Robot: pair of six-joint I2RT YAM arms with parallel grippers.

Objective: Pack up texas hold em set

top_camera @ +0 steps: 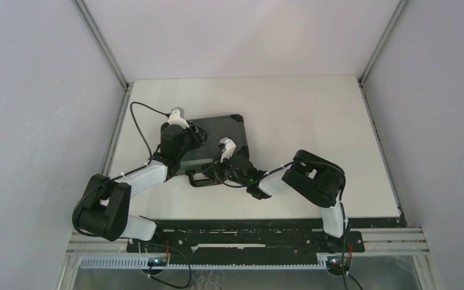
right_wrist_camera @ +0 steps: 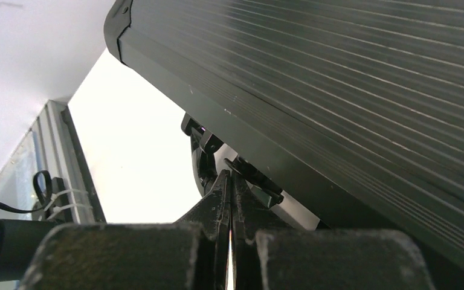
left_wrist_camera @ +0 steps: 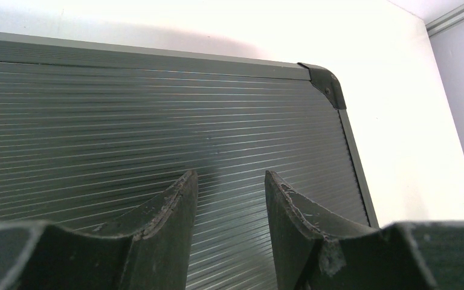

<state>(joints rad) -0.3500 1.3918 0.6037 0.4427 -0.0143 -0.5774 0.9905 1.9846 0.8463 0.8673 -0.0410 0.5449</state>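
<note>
The texas hold em set is a black ribbed briefcase (top_camera: 220,128) lying shut and flat on the white table, its handle (top_camera: 200,180) facing the near edge. Nothing of its contents shows. My left gripper (top_camera: 198,136) hovers low over the lid (left_wrist_camera: 127,121), its jaws open with only the ribbed surface between them (left_wrist_camera: 231,178). My right gripper (top_camera: 220,169) sits at the case's front side (right_wrist_camera: 338,90), shut with nothing in it (right_wrist_camera: 231,181). Its tips are right next to a black latch (right_wrist_camera: 251,175) on the front wall.
The white table (top_camera: 314,133) is bounded by grey walls and metal rails at the left (top_camera: 116,127) and right (top_camera: 379,133). A black cable (top_camera: 139,118) loops from the left wrist over the table's left part.
</note>
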